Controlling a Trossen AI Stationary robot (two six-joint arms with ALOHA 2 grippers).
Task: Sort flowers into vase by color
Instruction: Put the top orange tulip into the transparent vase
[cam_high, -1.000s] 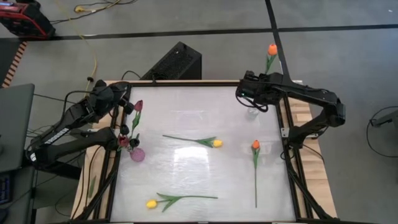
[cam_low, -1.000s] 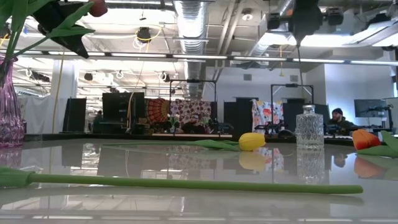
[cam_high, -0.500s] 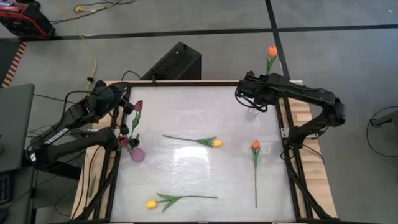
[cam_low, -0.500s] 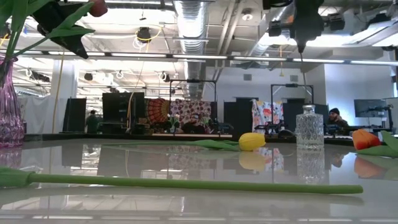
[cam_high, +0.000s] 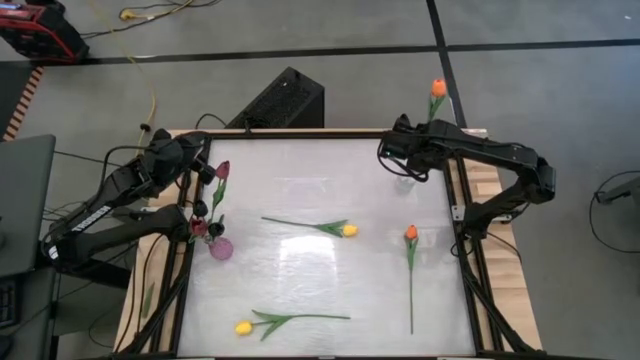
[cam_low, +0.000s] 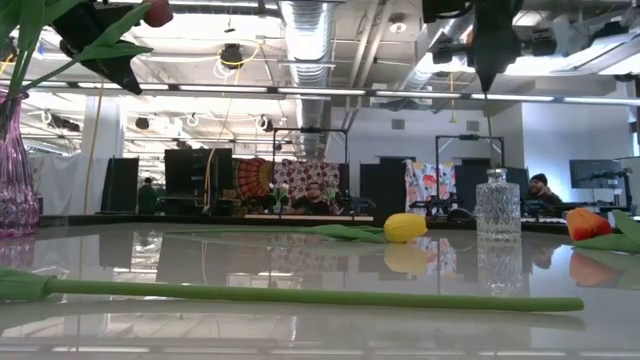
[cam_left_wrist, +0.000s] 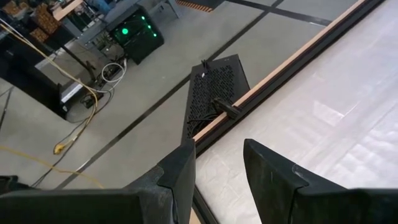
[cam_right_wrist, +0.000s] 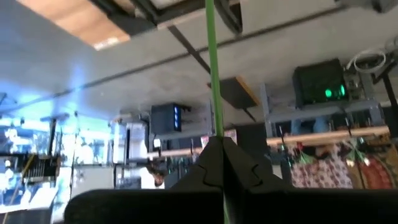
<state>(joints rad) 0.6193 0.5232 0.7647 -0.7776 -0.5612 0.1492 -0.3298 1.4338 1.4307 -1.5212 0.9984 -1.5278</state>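
Observation:
My right gripper (cam_high: 404, 160) is shut on an orange tulip (cam_high: 437, 88) over the table's far right part. The stem's cut end (cam_low: 487, 86) hangs above a clear glass vase (cam_low: 497, 205). My left gripper (cam_left_wrist: 219, 163) is open and empty, beside a maroon tulip (cam_high: 222, 170) that stands with its stem in a pink vase (cam_high: 220, 247). Three tulips lie flat on the table: a yellow tulip (cam_high: 348, 230) mid-table, an orange tulip (cam_high: 411, 232) to the right, and a second yellow tulip (cam_high: 243, 327) near the near edge. My right gripper pinches the orange tulip's green stem (cam_right_wrist: 214, 127) between its two shut fingers, near the stem's lower end. A short piece of stem (cam_low: 487, 80) sticks out below the fingers. The tulip is lifted clear, with its head (cam_high: 437, 88) above the gripper.
The clear vase (cam_high: 405, 181) stands close to the table's far right corner, the pink vase (cam_low: 15, 170) at the left edge. A black box (cam_high: 282, 100) sits on the floor beyond the far edge. A black frame rail (cam_high: 300, 133) borders the table.
My right gripper has come down a little toward the clear vase, still shut on the stem. The stem's cut end now hangs lower above the vase's mouth. The tulip's head has shifted slightly toward the table.

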